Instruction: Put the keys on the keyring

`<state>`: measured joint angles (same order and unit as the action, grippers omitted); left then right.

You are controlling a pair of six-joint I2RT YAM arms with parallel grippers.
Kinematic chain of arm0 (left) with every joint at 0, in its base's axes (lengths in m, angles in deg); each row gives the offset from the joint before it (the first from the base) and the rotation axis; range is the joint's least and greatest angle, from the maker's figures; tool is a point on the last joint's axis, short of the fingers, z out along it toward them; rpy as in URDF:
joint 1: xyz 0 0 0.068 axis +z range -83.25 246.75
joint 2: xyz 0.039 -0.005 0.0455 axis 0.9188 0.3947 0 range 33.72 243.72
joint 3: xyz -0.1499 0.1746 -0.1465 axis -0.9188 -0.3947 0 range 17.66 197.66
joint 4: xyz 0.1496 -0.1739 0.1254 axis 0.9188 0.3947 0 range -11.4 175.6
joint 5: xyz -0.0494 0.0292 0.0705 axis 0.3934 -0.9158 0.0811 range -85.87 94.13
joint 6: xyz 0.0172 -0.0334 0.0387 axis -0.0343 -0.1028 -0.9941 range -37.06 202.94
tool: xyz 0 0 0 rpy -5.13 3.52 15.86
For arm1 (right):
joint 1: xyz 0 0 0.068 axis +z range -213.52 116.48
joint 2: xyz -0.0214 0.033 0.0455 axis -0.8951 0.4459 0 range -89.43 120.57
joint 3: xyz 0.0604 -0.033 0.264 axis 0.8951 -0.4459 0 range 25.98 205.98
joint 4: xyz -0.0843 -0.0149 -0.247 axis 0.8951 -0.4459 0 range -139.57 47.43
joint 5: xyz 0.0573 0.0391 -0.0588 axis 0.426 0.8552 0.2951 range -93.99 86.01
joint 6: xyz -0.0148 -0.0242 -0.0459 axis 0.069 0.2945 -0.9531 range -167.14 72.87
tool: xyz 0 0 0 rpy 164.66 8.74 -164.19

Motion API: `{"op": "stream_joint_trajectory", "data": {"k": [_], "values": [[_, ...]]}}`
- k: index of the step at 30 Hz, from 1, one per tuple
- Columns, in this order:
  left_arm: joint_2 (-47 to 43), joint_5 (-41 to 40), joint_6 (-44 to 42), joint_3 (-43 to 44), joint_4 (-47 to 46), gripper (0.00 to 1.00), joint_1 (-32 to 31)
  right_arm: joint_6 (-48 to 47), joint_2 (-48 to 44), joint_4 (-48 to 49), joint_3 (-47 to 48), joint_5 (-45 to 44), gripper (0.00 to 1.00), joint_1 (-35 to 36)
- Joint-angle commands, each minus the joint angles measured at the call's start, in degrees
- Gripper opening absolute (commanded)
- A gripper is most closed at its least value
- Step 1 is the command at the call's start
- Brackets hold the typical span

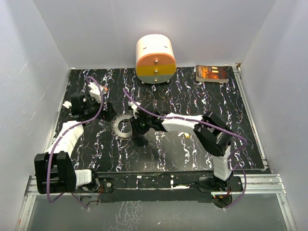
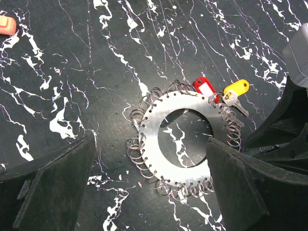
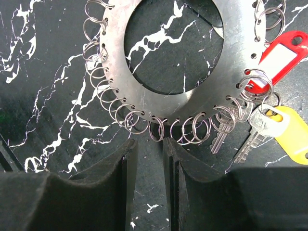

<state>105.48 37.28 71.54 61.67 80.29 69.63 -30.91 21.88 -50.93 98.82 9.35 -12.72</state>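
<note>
Keyring (image 1: 117,128): flat on the black marbled table (image 1: 192,154), left of centre in the top view.

From the left wrist: keyring at mid-frame, on the table beyond the left gripper (image 2: 150,142). Its fingers (image 2: 53,187) spread wide, at lower left and lower right. Right-hand finger overlapping the coils on the rim; hovering, not touching.

From the right wrist: keyring filling the upper frame, lower rim just above the right gripper (image 3: 147,142). Fingers (image 3: 113,178) drawn close, with a narrow slit left between them, table showing through, nothing pinched in it. One small split ring (image 3: 156,131) right at the fingertips; cannot tell whether touched.

Keys (image 3: 257,132) at the right of that frame, hanging from split rings on the rim, with a red tag (image 3: 279,53) and a yellow tag (image 3: 294,134). Yellow tag cut off by the frame edge, likewise the keyring's upper rim.

In the top view: keyring partly covered by the right gripper, keys too small to make out.

Orange blob (image 2: 6,25) at upper left of the left wrist frame, cut off and not identifiable.
</note>
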Motion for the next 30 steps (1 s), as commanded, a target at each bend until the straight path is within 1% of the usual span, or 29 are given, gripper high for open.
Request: {"op": "stream_joint_trajectory", "data": {"k": [1, 24, 27, 30], "values": [[-2.42, 0.32, -0.79, -0.29, -0.63, 0.96, -0.03, 0.51, 0.41, 4.93, 2.03, 0.81, 0.33, 0.26], [-2.50, -0.01, -1.19, -0.56, -0.72, 0.96, 0.02, 1.06, 3.86, 5.54, 3.85, 0.98, 0.33, 0.33], [-2.50, -0.06, -1.22, -0.55, -0.83, 0.96, 0.02, 1.12, 4.24, 5.62, 4.27, 1.01, 0.31, 0.35], [-2.50, -0.11, -1.17, -0.55, -0.79, 0.96, 0.00, 1.22, 4.56, 5.65, 4.57, 1.00, 0.25, 0.34]]}}
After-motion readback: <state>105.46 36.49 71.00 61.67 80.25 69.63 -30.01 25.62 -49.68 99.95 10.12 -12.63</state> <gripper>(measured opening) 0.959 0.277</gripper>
